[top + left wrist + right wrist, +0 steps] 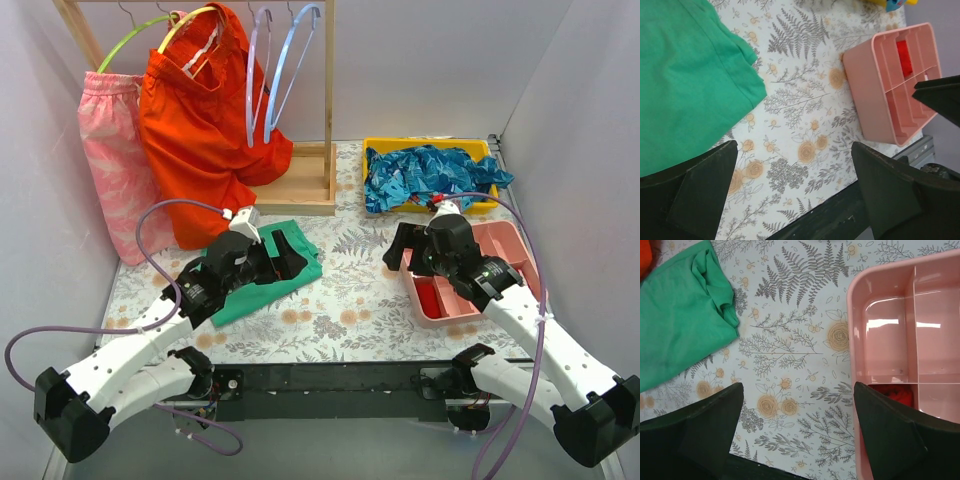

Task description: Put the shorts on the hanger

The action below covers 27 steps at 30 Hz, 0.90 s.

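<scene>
Far right on the tabletop [350,300], the shorts [430,175] lie crumpled in a yellow bin [380,146]; the hanger [249,95] hangs on the rack [328,100]. The left end effector [795,187] and right end effector [797,432] gape empty.

The shorts [425,175] are showing as soft matt cloth, the hanger [249,95] as thin smooth plastic w/ a metal hook, the pink tray [885,335] is gleaming as glossy plastic, & the rack [329,100] is looking like bare wood.

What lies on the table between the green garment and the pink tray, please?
Only bare floral tablecloth, seen in the right wrist view.
</scene>
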Available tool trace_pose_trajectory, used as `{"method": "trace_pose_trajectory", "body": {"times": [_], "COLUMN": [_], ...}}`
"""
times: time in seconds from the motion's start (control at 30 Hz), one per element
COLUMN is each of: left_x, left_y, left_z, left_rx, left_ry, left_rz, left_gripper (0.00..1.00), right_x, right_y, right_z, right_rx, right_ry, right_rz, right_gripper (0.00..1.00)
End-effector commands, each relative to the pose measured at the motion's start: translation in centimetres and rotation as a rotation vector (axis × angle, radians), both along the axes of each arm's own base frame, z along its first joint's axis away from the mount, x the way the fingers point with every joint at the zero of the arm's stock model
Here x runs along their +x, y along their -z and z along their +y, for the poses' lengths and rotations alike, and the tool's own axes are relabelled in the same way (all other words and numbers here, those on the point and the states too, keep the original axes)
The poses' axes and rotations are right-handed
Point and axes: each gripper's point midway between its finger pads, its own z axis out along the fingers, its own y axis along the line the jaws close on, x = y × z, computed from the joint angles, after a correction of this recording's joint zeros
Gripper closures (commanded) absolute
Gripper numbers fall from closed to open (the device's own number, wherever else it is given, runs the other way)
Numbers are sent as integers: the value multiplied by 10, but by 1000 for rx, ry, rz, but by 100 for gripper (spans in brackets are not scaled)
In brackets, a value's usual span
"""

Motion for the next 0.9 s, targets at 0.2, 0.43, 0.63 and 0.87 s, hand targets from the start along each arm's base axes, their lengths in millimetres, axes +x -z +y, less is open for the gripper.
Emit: {"method": "trace_pose_trajectory", "body": {"times": [0.2,0.43,0.63,0.87], "left_x": [-6,-11,-18,-20], "left_y": [-7,-2,5,16], "left_z": [17,11,9,11], "left_rx": [144,142,131,143], "left_ry": [39,93,127,126], "left_rz": [-49,-47,-38,-24], "left_gripper": [2,2,2,2], "right_x": [18,38,119,235], "right_y": [-30,-50,-52,-79], "right_z": [-13,8,-18,-58], "right_rx": [16,17,-173,-239], "right_ry": [129,11,140,327], "right_rz": [-94,-184,-158,-199], "right_gripper": [1,2,1,2]}}
